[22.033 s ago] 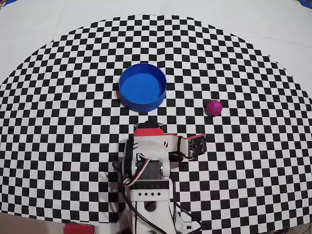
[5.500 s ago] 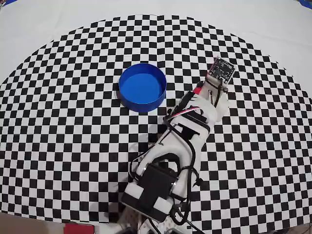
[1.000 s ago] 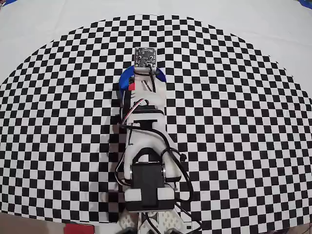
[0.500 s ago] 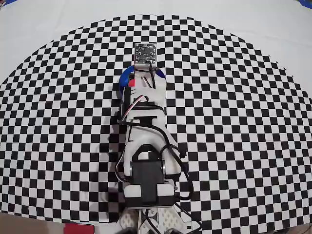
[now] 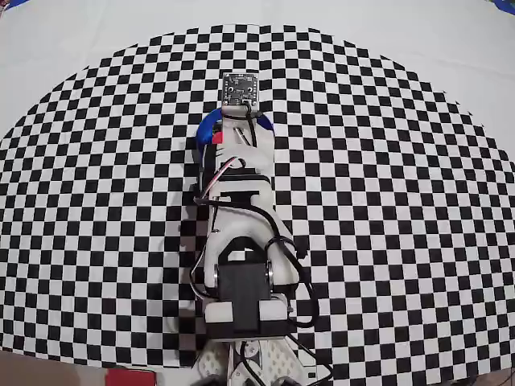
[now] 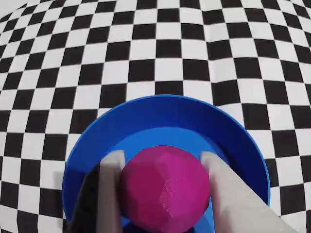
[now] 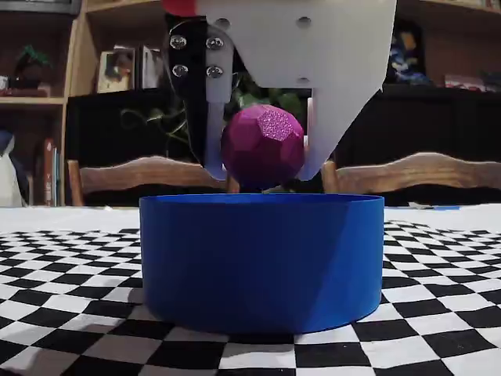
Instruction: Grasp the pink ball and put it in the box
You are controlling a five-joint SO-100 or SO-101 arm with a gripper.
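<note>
- Fingers point(image 6: 112, 167) of the gripper point(image 7: 262, 168) are clamped on the pink ball point(image 7: 262, 146), one at its 9 o'clock and one at its 3 o'clock in the wrist view.
- Faceted and matte (probably printed plastic), the ball looks light, rigid and not slippery; holding it across the widest part suits it.
- It hangs just above the rim of the box point(image 7: 262, 262), over the blue floor.
- Around the box lies the checkered cloth point(image 6: 160, 48).

A table point(image 5: 418, 48) carries a black-and-white checkered mat point(image 5: 386, 209) — a broad fan shape in the overhead view; the blue box point(image 7: 262, 262) rests directly on it, toward twelve o'clock from the arm's base point(image 5: 245, 354) — the base at six.
</note>
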